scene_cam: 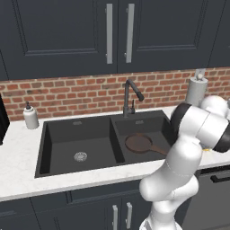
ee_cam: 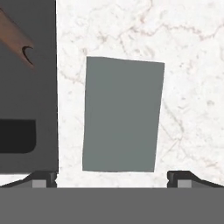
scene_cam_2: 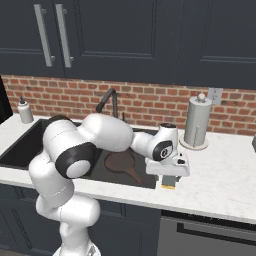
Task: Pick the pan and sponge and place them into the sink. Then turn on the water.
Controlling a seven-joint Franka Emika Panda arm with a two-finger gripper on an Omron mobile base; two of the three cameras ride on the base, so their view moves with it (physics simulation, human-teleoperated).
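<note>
sponge [ee_cam: 122, 114]: lay grey side up on counter [ee_cam: 188, 87], just right of sink [scene_cam: 119, 148]; directly beneath gripper [ee_cam: 112, 177], jaws wide, empty, straddling its short width; long axis running away from the hand. pan [scene_cam: 139, 143]: in right basin.

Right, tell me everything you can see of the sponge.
The sponge is a small rectangular block lying flat on the white marbled counter, just beside the sink's right edge. In the hand view its top face shows as a plain matte grey layer; in the right base view a yellow part shows at its bottom. The open gripper hangs right above it, one finger tip off each long side, neither visibly touching. Nothing else rests on or against it.
</note>
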